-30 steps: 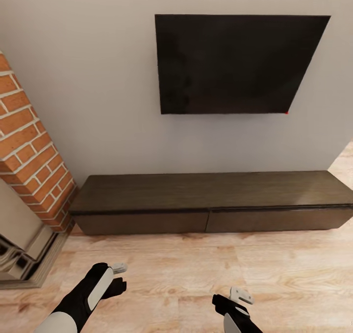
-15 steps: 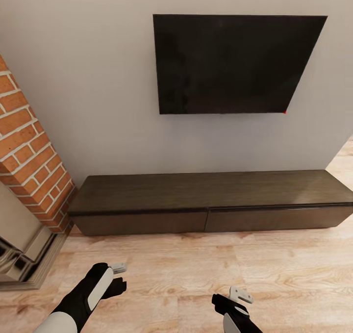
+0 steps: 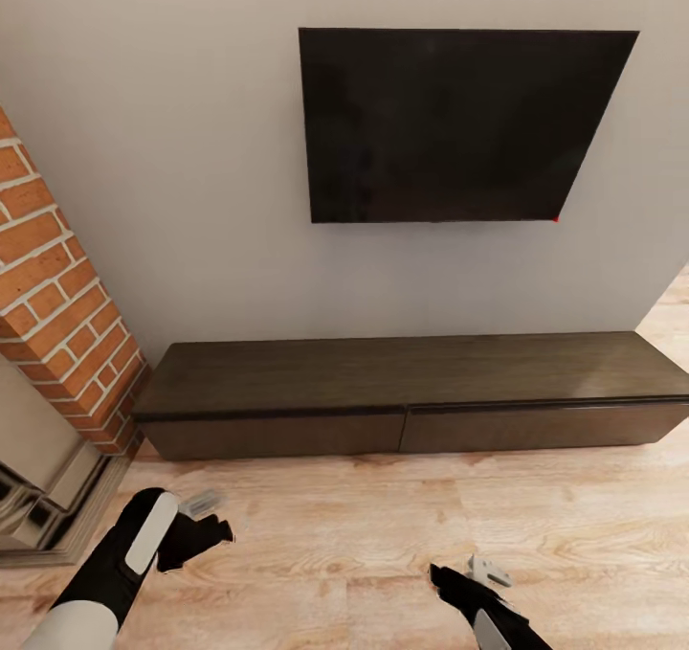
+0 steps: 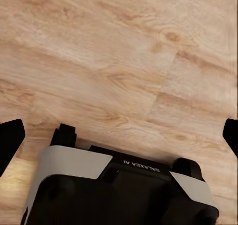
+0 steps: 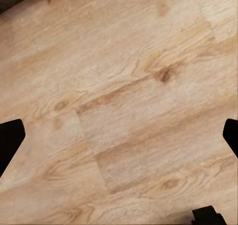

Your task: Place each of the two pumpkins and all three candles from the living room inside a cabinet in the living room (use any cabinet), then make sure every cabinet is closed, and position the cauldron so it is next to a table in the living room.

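The cabinet point(image 3: 411, 382), a long low dark-brown TV unit, stands against the wall ahead with both wide drawer fronts shut flush. My left gripper point(image 3: 196, 526) hangs low over the wooden floor, short of the cabinet's left drawer. It is open and empty, its dark fingertips point(image 4: 10, 140) spread wide over bare planks. My right gripper point(image 3: 476, 573) sits low in front of the right drawer, also open, with a fingertip point(image 5: 10, 140) at each side of the right wrist view and nothing between them. The pumpkins, candles and cauldron are out of view.
A black TV point(image 3: 459, 123) hangs on the grey wall above the cabinet. A red brick column point(image 3: 57, 315) and the beige fireplace surround point(image 3: 38, 478) stand at the left. Light wood floor point(image 3: 383, 516) lies between me and the cabinet. My own base point(image 4: 124, 185) appears in the left wrist view.
Both arms have shifted: the left forearm swung out to the left and up, and the right gripper moved a little to the right. The cabinet looks the same.
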Robot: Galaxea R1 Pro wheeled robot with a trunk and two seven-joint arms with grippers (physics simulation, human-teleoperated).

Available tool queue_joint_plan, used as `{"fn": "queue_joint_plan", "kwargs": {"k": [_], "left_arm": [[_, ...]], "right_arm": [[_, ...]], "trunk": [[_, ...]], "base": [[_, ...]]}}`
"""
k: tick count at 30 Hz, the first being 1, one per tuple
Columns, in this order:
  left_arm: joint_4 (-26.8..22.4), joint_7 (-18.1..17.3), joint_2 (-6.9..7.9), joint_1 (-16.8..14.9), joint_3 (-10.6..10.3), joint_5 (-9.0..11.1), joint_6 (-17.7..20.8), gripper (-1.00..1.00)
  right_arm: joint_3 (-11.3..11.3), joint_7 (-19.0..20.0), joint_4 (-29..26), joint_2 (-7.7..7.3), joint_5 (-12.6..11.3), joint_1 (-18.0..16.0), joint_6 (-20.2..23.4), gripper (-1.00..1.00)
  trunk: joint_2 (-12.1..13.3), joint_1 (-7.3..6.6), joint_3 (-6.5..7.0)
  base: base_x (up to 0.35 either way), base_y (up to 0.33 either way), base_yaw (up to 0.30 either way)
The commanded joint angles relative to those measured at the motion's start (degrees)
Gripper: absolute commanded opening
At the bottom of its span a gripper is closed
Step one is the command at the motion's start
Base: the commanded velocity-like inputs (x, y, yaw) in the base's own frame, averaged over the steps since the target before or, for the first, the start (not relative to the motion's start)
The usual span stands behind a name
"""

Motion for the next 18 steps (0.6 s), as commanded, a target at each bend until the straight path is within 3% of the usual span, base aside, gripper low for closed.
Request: {"fn": "queue_joint_plan", "kwargs": {"k": [1, 2, 5, 8, 13, 16, 18], "left_arm": [[-0.44, -1.83, 1.05, 0.03, 0.88, 0.39, 0.55, 1.0], [-0.59, -2.71, 1.56, 0.04, 1.19, 0.49, 0.74, 1.0], [-1.03, -8.38, 3.92, 0.06, 2.39, 0.87, 1.36, 1.0], [-1.14, -12.93, 4.87, 0.07, 2.67, 1.14, 1.4, 1.0], [-1.18, -16.08, 6.25, 0.07, 2.78, 1.54, 1.4, 1.0], [-1.19, -18.46, 7.41, 0.1, 2.7, 4.6, 1.4, 1.0], [-0.53, -19.08, 6.96, 0.76, 2.05, 5.2, 1.4, 1.0]], "right_arm": [[-0.88, 4.97, 0.3, -1.27, -2.01, 0.01, 0.09, 1.0], [-1.23, 7.36, 0.58, -1.81, -2.99, 0.02, 0.14, 1.0], [-2.43, 19.36, 3.65, -4.15, -7.45, 0.03, 0.29, 1.0], [-2.74, 24.89, 5.01, -5.02, -8.84, 0.01, 0.37, 1.0], [-2.88, 27.38, 5.57, -5.05, -9.34, 0.03, 0.21, 1.0], [-2.96, 27.59, 5.58, -4.85, -9.36, 0.02, 0.11, 1.0], [-2.61, 27.6, 4.93, -4.19, -10.02, -0.64, 0.77, 1.0]], "trunk": [[0.0, 0.0, 0.0], [0.0, 0.0, 0.0], [-1.2, 0.66, -0.54], [-2.41, 1.32, -1.08], [-4.41, 2.42, -1.98], [-5.61, 3.08, -2.51], [-5.6, 3.07, -2.51]], "base": [[0.0, 0.0, 0.0], [0.0, 0.0, 0.0], [0.0, 0.0, 0.0], [0.0, 0.0, 0.0], [0.0, 0.0, 0.0], [0.0, 0.0, 0.0], [0.089, 0.0, 0.0]]}}
